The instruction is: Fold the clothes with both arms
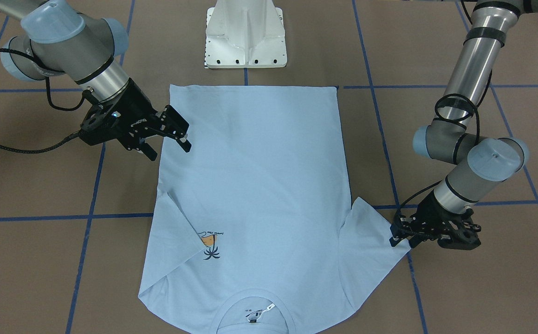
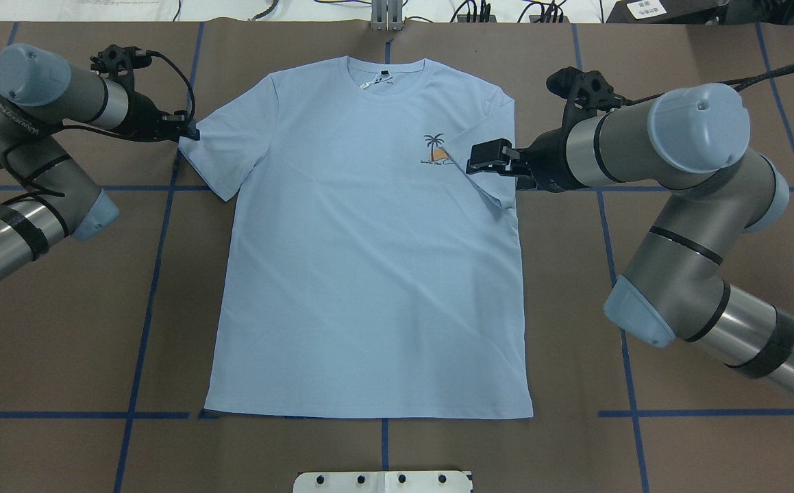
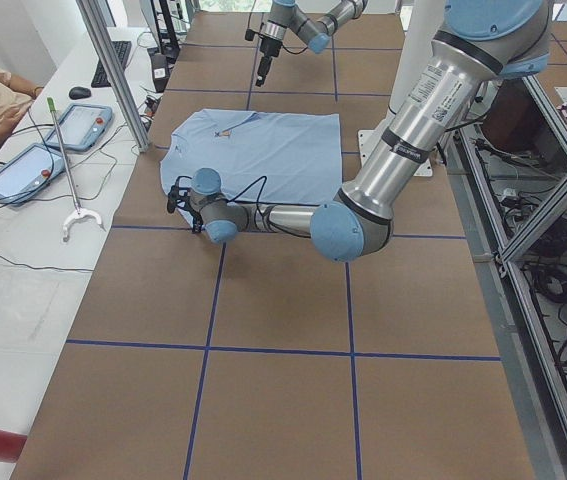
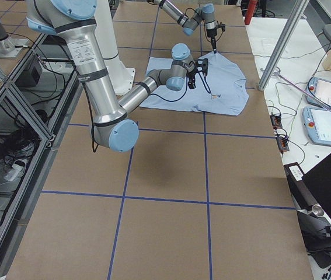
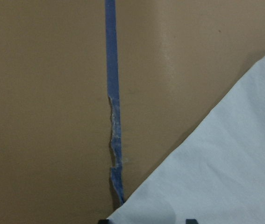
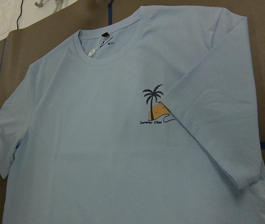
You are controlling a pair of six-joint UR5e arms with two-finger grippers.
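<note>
The light blue T-shirt [image 2: 369, 260] lies flat in the middle of the surface [image 2: 61, 342], collar toward the far edge and hem toward the robot's edge. Its right sleeve [image 2: 489, 130] lies folded inward beside the palm print [image 2: 436, 149]. The left sleeve [image 2: 225, 150] is spread out.

The left tool [image 1: 396, 234] sits low at this sleeve's corner. Its 2 tips appear spread, with the cloth between them. The right tool [image 1: 169, 147] hangs open above the shirt's right side and holds nothing.

I see 3 risks:
- The left tool may close on too little cloth, so the corner slips out when it is lifted.
- A pull on the sleeve may drag the whole shirt, because nothing pins it.
- If the right tool descends carelessly, it may disturb the folded sleeve.
</note>
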